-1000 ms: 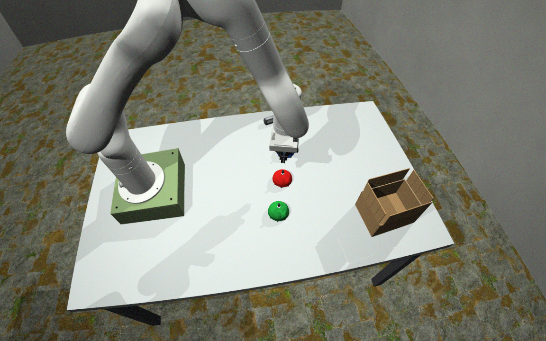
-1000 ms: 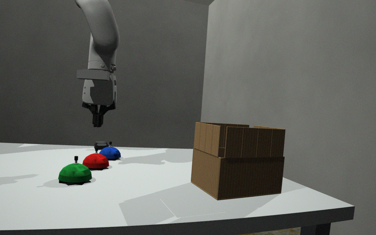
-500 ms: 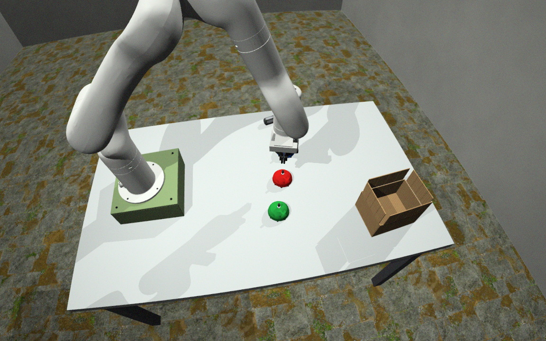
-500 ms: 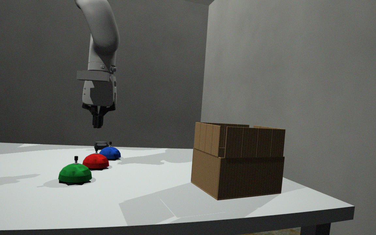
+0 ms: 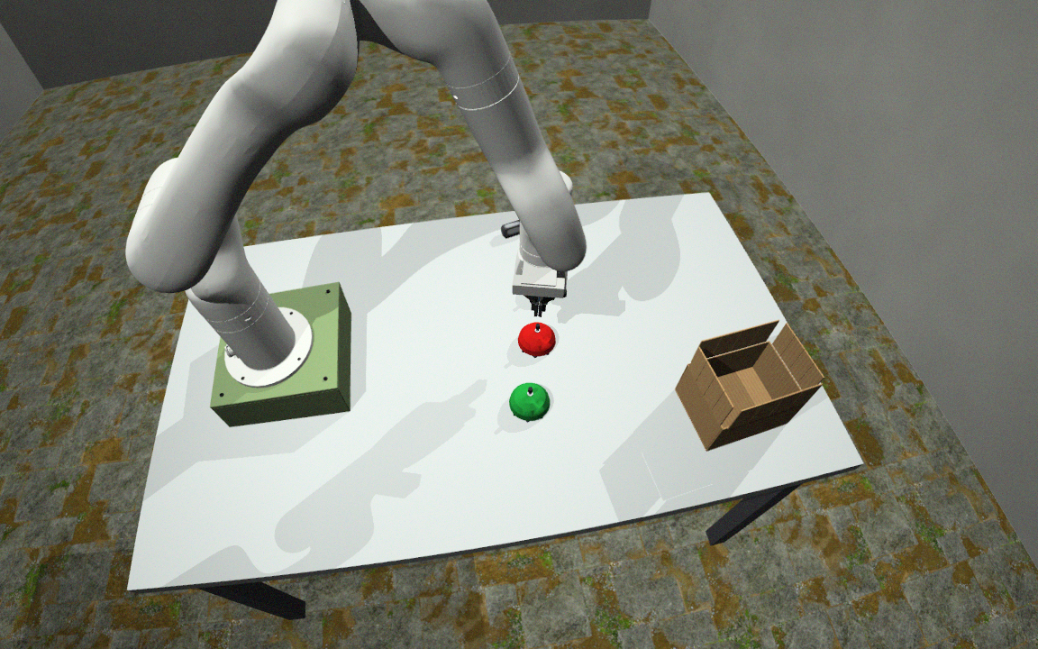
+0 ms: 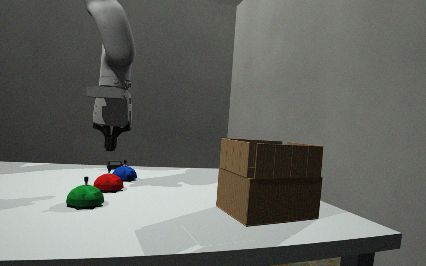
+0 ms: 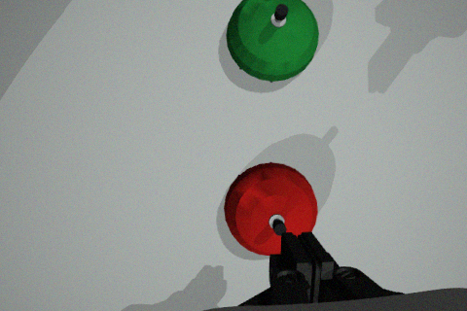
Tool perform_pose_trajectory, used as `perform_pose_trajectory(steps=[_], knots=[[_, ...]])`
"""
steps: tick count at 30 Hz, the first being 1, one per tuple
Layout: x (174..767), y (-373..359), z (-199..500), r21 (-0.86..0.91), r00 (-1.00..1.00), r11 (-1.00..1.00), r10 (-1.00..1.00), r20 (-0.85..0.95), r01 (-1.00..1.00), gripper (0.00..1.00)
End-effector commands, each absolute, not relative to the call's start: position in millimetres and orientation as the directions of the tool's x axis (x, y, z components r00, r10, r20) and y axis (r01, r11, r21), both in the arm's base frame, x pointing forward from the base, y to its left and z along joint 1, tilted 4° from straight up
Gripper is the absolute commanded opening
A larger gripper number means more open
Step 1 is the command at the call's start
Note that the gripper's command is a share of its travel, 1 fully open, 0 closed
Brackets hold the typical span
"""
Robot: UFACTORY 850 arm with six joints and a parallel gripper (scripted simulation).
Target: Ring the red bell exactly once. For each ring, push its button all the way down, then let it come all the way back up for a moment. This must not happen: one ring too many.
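— Looking from left to right in the exterior view, what can go wrong here?

— On the left stands the green bell (image 6: 84, 195), then the red bell (image 6: 108, 182), then the blue bell (image 6: 124, 173) a little farther right and farther back. The three are near each other in one row. I think the main risk is a descent that is not exactly over the red button (image 7: 278, 224). If the tips come down on the sloped dome, they can slide off, and then the button does not go fully down. A drift toward the far side can also touch the blue bell. Another risk is to lift too little, so that the button does not return fully, or to press a second time.

— Is the claw carrying anything?

— No. The gripper (image 6: 110, 147) has its fingers together, with nothing between them. It points down like one blunt tip.

— Where is the red bell relative to it?

— It lies below the claw, on the white table (image 6: 175, 238), and a clear gap of air separates them. In the wrist view the closed tips sit just beside the button stem, so the alignment seems almost right. The brown box (image 6: 269, 185) stands well apart at the right.
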State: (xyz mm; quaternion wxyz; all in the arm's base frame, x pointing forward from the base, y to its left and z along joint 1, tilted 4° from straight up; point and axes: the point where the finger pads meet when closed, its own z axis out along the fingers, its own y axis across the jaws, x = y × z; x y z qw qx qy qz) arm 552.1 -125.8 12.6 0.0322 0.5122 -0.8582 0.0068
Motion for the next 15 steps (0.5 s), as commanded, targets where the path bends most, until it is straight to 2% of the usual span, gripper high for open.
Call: perform_pose_trajectory(steps=[1, 15], knots=[[552.8, -126.4, 4.9, 0.02, -0.473, 0.475, -0.879, 0.062, -0.88, 0.0], [552.2, -127.3, -16.0, 0.02, -0.473, 0.475, -0.879, 0.062, -0.88, 0.0]])
